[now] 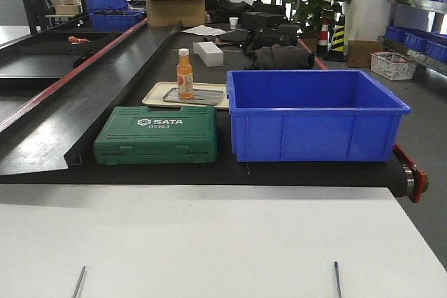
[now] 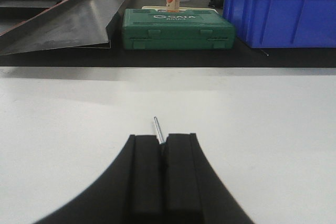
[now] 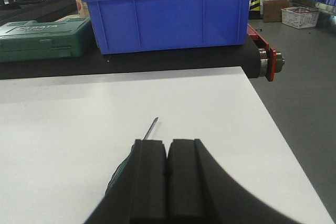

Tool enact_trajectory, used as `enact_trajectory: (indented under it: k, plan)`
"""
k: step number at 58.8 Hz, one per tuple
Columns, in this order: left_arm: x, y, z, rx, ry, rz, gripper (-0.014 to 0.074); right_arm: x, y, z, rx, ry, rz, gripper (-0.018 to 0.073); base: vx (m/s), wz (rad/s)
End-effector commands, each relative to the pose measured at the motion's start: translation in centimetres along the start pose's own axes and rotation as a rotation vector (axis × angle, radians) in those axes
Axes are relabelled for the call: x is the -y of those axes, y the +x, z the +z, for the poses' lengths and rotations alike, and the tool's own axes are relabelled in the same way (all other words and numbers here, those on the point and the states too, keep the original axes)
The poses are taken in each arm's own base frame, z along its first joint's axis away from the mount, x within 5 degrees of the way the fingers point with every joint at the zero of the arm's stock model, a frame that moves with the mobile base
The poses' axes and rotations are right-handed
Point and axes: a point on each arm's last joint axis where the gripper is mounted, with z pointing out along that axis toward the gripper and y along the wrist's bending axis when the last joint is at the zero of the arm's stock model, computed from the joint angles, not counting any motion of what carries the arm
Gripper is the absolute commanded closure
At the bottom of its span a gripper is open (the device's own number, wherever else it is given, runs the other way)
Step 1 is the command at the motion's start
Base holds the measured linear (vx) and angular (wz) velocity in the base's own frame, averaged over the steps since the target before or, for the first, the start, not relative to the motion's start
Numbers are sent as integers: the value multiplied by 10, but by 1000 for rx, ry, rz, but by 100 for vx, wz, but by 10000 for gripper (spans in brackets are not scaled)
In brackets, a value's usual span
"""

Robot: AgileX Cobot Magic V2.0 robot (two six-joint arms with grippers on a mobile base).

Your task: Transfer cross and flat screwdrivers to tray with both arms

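Note:
Two screwdrivers lie on the white table (image 1: 209, 242). Only their thin steel shafts show in the front view, the left one (image 1: 80, 280) and the right one (image 1: 336, 278), both at the bottom edge. My left gripper (image 2: 163, 136) is shut, fingers pressed together. The left screwdriver's shaft (image 2: 156, 128) pokes out ahead from under the gap. My right gripper (image 3: 168, 141) is also shut. Its screwdriver lies beneath it, with the shaft (image 3: 151, 129) emerging by the left finger and a green handle edge (image 3: 119, 172) showing. The tray is in view.
Beyond the table's far edge a black conveyor carries a green SATA tool case (image 1: 157, 134) and a big blue bin (image 1: 314, 113). Behind them an orange bottle (image 1: 184, 73) stands on a small grey tray (image 1: 206, 95) set in a beige tray (image 1: 155, 92).

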Motion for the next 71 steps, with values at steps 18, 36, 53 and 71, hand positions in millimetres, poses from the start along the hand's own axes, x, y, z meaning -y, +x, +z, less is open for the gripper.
enact_trajectory:
  k: [18, 36, 53, 71]
  plan:
    - [2, -16, -3, 108, 16, -18, 594, 0, -6, 0, 85, -4, -6, 567, 0, 0]
    - [2, -16, -3, 109, 16, -18, 594, -1, -9, -1, 124, -9, -7, 567, 0, 0]
    - [4, -28, -5, 234, 36, -17, 594, -3, -26, -4, 313, -34, -4, 567, 0, 0]
    - [9, -76, -23, 516, 78, -26, 594, -7, -91, -30, 605, -60, 16, 567, 0, 0]
